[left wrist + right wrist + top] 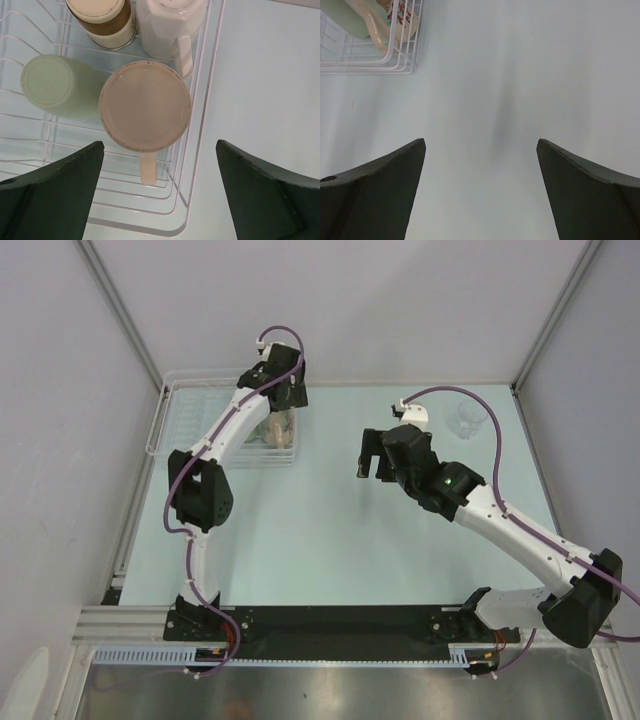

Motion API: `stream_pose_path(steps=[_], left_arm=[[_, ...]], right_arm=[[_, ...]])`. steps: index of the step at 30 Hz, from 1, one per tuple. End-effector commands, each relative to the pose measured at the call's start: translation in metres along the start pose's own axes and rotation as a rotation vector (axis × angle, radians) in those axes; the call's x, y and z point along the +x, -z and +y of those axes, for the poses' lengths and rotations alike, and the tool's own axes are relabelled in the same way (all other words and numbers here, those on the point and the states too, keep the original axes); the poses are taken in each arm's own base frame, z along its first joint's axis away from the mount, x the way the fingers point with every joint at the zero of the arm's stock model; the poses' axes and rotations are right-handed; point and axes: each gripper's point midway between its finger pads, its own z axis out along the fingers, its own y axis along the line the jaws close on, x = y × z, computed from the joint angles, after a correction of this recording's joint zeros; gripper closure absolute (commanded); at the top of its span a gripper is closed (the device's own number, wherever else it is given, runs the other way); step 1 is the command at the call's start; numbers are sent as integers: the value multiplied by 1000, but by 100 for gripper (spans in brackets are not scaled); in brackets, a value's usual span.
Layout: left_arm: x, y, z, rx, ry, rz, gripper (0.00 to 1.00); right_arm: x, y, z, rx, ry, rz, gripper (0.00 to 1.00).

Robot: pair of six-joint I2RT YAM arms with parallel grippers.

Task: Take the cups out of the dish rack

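The dish rack (201,125) of thin white bars holds several upturned cups in its right end: a beige cup (145,105) with its handle towards me, a pale green cup (55,85) to its left, a brown cup (102,20) and a white cup (170,25) behind. My left gripper (160,192) is open above the beige cup's handle and touches nothing; from above it (280,405) hangs over the rack (190,420). A clear glass (465,420) stands on the table at the back right. My right gripper (372,465) is open and empty over the table's middle.
The right wrist view shows the rack's near right corner (370,67) at the top left, with pale blue table below. Grey walls with metal frame posts (120,310) close in the table on the left, back and right.
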Motion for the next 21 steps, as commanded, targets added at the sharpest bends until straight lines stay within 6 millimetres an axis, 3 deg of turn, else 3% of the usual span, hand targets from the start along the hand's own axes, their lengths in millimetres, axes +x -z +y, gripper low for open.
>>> stream_pose_path(steps=[1, 21], left_arm=[[-39, 26, 1, 15, 33, -96, 0], [-30, 0, 16, -30, 75, -48, 0]], right_arm=[[-11, 4, 4, -23, -49, -42, 0], [-5, -1, -7, -2, -56, -20, 0]])
